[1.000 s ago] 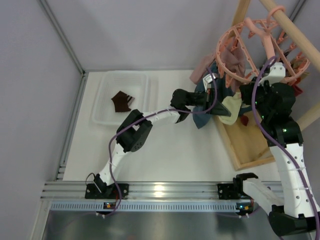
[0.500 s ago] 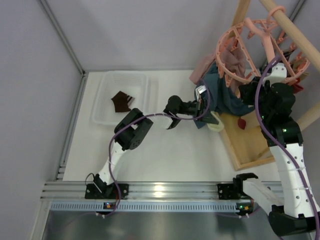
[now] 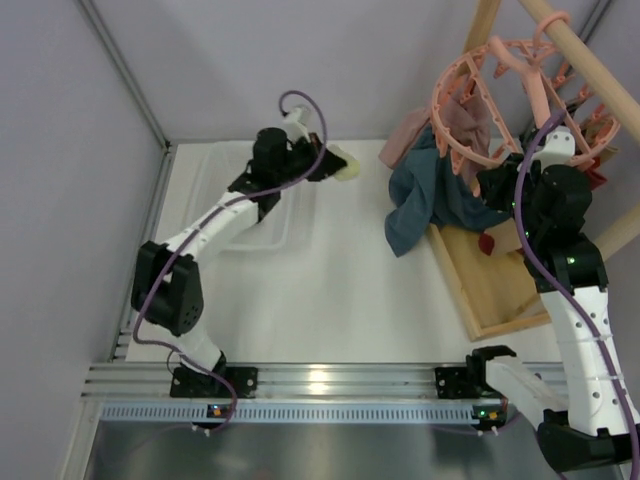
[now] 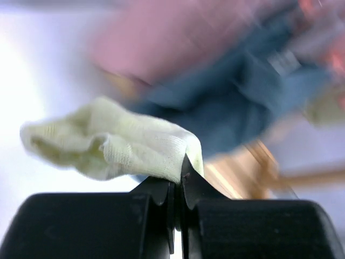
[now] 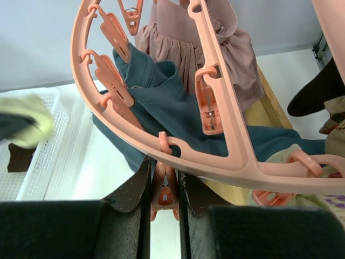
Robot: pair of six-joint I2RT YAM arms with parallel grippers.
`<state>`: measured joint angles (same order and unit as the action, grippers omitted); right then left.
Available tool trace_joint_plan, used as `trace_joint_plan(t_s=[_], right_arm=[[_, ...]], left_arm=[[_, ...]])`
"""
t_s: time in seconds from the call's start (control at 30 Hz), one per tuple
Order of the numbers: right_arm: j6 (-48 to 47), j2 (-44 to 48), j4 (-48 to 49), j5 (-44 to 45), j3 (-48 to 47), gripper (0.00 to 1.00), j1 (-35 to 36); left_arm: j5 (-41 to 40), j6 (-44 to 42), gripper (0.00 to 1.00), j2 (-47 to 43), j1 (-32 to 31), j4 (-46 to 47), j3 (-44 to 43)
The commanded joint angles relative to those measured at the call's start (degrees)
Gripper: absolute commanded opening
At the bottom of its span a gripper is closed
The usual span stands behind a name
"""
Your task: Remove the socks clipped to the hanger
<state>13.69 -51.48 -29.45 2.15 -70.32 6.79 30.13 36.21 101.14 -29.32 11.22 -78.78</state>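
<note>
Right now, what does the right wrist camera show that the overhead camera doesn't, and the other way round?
Only the right wrist view: the right tool closed on a pink clip, and a dark sock in the white basket. Only the overhead view: the top hook looped over the wooden pole, and the whole left arm. Both: the hanger, teal cloth, pink garment and the cream-yellow sock.

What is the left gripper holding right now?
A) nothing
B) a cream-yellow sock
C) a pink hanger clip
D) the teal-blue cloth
B: the left wrist view shows the left gripper shut on the cream-yellow sock, while the pink hanger clip sits between the fingers of the right gripper.
</note>
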Motion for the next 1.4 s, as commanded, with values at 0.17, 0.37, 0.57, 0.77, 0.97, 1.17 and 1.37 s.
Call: trace_joint_plan(t_s=[0.17, 0.37, 0.57, 0.77, 0.97, 1.17, 1.37], right_arm=[[0.28, 0.24, -1.66, -1.18, -2.98, 0.0, -0.98], [0.02, 0.24, -1.75, -1.89, -2.36, 0.0, -0.99], [-0.51, 0.16, -3.07, -1.36, -2.89, 0.0, -0.9], [0.19, -1.42, -3.68, -1.89, -3.15, 0.0, -0.9], [1.77, -2.57, -2.98, -4.87, -2.8, 0.02, -0.99], [3.09, -2.66, -5.61, -7.77, -4.38, 0.75, -0.9], [1.69, -0.64, -12.1, -6.99, -7.19, 0.92, -0.81]], left_arm=[[-43.64, -7.03, 0.0, -10.79, 13.94, -18.78, 8.55], [-55.0, -2.56, 0.13, -6.75, 14.99, -24.14, 7.59], [-58.16, -1.66, 0.98, -7.71, 14.38, -25.2, 7.51], [-61.26, -9.31, 0.98, -12.89, 4.29, -25.02, 4.44], [-43.52, -7.29, 0.95, -14.75, -4.95, -22.4, 1.88], [-20.65, -4.03, 0.66, -12.82, -11.18, -7.71, 4.87], [-18.7, -8.95, 0.4, -6.32, -22.17, -7.53, -2.86]])
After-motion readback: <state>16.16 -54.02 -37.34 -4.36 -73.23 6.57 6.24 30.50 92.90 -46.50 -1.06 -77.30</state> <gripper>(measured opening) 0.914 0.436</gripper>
